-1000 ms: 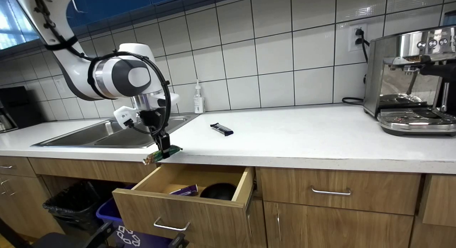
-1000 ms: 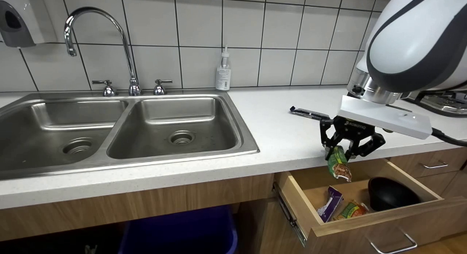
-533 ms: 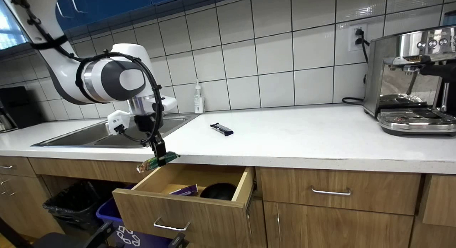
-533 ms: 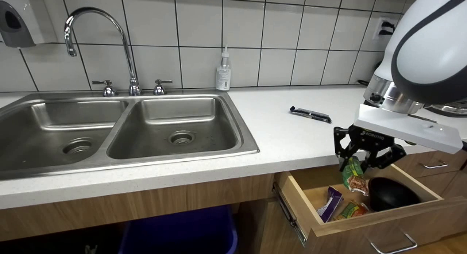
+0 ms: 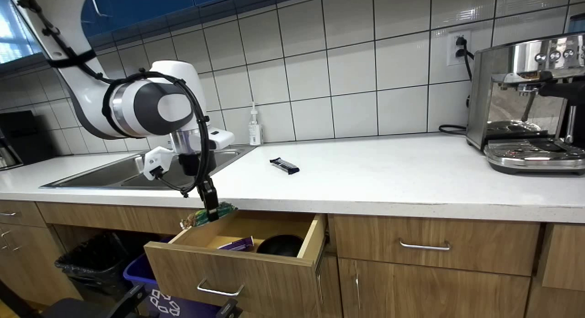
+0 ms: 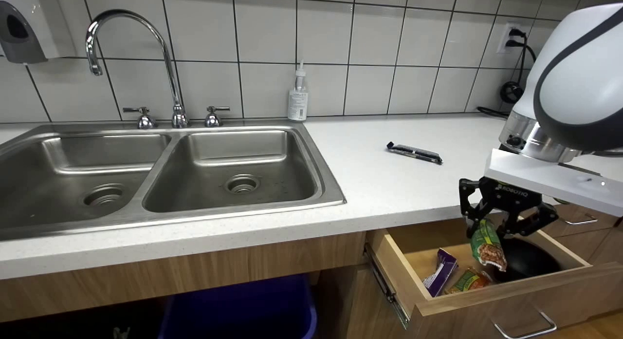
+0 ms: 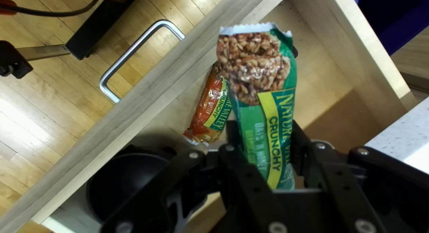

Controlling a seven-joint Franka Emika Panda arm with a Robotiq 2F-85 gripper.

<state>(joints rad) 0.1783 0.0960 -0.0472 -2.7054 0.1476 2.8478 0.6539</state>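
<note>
- The step in hand looks like a carry: the end effector (image 6: 487, 228) hangs over an open drawer (image 5: 256, 270), its two fingers pinching a green granola bar (image 7: 264, 105) from its long sides, on the plainer half of the wrapper.
- The granola bar is in the air above the drawer, out beyond the edge of the white surface (image 5: 388, 172). In the wrist view it partly hides an orange-wrapped bar (image 7: 212, 107) beneath it. A black bowl (image 6: 530, 258) and a purple wrapper (image 6: 442, 272) also lie in the drawer.
- As a judgement, the next move calls for a steady pinch; any lowering would want to be slow, clear of the drawer's side wall and front, and mindful of the black bowl.
- Long axis: in the wrist view it runs nearly top to bottom, leaning slightly, with the oat-pictured end at the top.
- That pictured end points away from the surface, roughly toward the drawer's front; the opposite end points back toward the surface.
- The printed face is turned up to the wrist camera, the brand lettering running lengthwise.
- In both exterior views the pictured end appears lower; how much of that is true tilt, I cannot tell.
</note>
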